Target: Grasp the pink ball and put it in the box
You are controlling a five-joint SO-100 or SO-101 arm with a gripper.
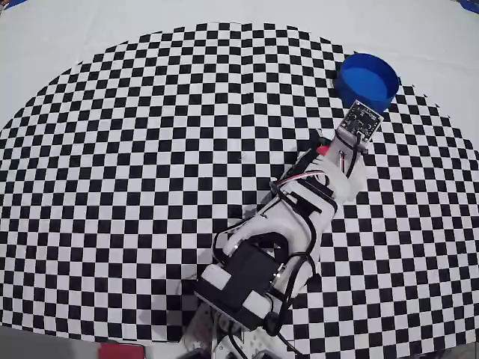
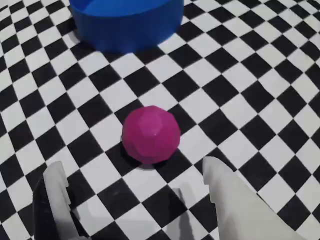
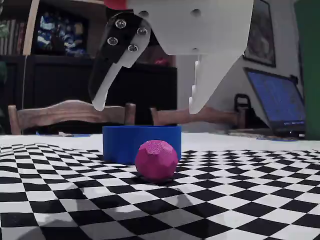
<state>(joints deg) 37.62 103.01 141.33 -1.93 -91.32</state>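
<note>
Wrist view puts us right behind the gripper (image 2: pixel 135 192), and its two white fingers (image 2: pixel 235 200) stand wide apart with nothing between them, framing the pink ball (image 2: pixel 151 134) that sits just ahead on the checkered cloth (image 2: pixel 240 90). Look at that ball: not perfectly smooth up close, it shows faint flat facets, a matte magenta surface that ought to give the fingers decent purchase, though a round thing can squirt out if squeezed off-centre. From the low fixed view, the gripper (image 3: pixel 147 109) hangs above the ball (image 3: pixel 156 159), tips clear of it and not touching, one finger black-backed with screws, the other plain white plastic. That spread looks deliberate to me: wide enough to drop down either side of the sphere. Just behind the ball stands the box (image 3: pixel 141 142), really a round, bright blue, shallow tub with a thick rim and straight walls, empty as far as I can see. Overhead, the arm (image 1: pixel 292 224) reaches out toward the box (image 1: pixel 367 78) near the cloth's far edge, hiding the ball beneath it. So the trip after the grab should be short, I reckon: lower, close, lift, a nudge forward over the rim.
</note>
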